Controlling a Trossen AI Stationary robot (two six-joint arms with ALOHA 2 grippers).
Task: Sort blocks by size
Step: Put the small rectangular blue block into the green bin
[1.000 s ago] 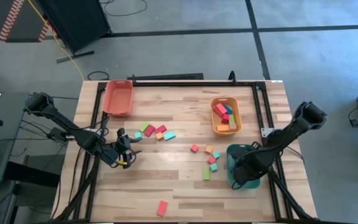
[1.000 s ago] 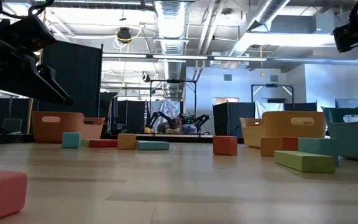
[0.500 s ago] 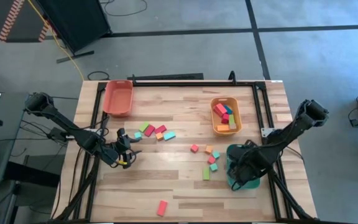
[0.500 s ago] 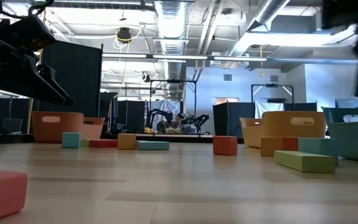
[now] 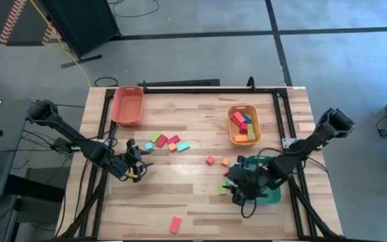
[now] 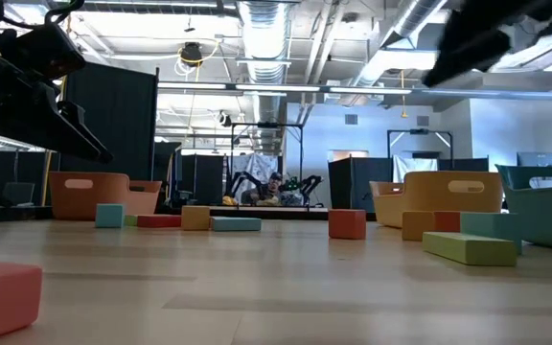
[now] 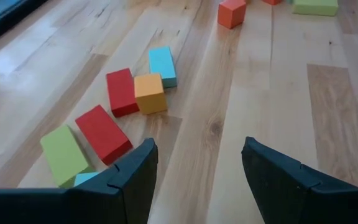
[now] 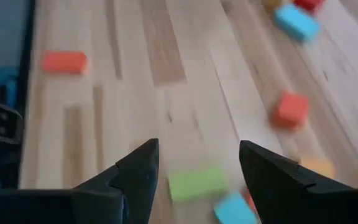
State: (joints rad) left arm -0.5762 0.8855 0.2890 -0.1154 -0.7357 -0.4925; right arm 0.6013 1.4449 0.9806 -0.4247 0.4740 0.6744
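Loose blocks lie flat on the wooden table: a cluster of green, red, orange and teal ones point(image 5: 166, 142) left of centre, a red cube point(image 5: 210, 160), an orange one point(image 5: 226, 161), and a pink-red block point(image 5: 175, 224) near the front edge. My right gripper point(image 5: 237, 190) hangs open, slanting down over a green block point(image 8: 197, 182) and a teal one point(image 8: 232, 208), touching neither. My left gripper point(image 5: 137, 168) waits open at the table's left, just short of the cluster point(image 7: 122, 92).
A red-orange tray point(image 5: 127, 105) stands at the far left. An orange tray point(image 5: 243, 136) at the far right holds several blocks. A teal-green tray point(image 5: 271, 195) sits at the right, partly under my right arm. Bare wood lies along the near edge.
My right gripper has swung out from above the teal-green tray toward the table's left, rising and tipping up from pointing steeply down to a slant, and now hangs over the blocks beside the tray. No block has moved.
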